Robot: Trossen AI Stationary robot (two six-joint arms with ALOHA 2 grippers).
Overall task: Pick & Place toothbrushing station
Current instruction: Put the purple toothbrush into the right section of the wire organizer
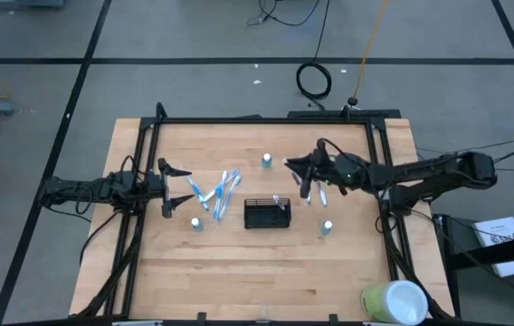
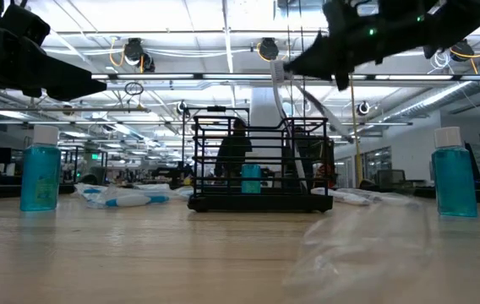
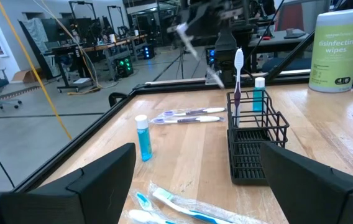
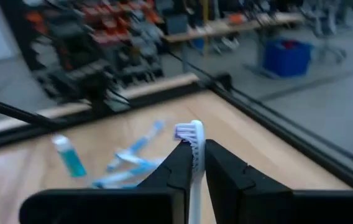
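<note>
The toothbrushing station [image 1: 267, 214], a small black wire holder, stands mid-table with one white toothbrush [image 3: 238, 68] upright in it. My right gripper [image 1: 302, 172] hovers beyond the holder's far right corner, shut on another white toothbrush [image 4: 192, 134]. It shows at the top of the low view [image 2: 341, 46]. My left gripper [image 1: 171, 187] waits open at the table's left, level, pointing at the holder [image 3: 254, 143]. Several blue-and-white toothbrushes [image 1: 217, 190] lie flat between it and the holder. My right gripper pinches the toothbrush between its two fingers just under the bristle head [image 4: 194, 165]. The fingers reach in tilted down from the table's right. The head stands out past the fingertips. The brush is lifted clear of the table, its handle [image 2: 279, 89] hanging below the gripper.
Small blue bottles stand at the far middle [image 1: 266, 160], near left [image 1: 196, 223] and near right [image 1: 327, 227] of the holder. More toothbrushes [image 1: 320, 192] lie under the right gripper. A wipes canister [image 1: 393, 303] stands at the near right corner. A black frame [image 1: 266, 119] rims the table.
</note>
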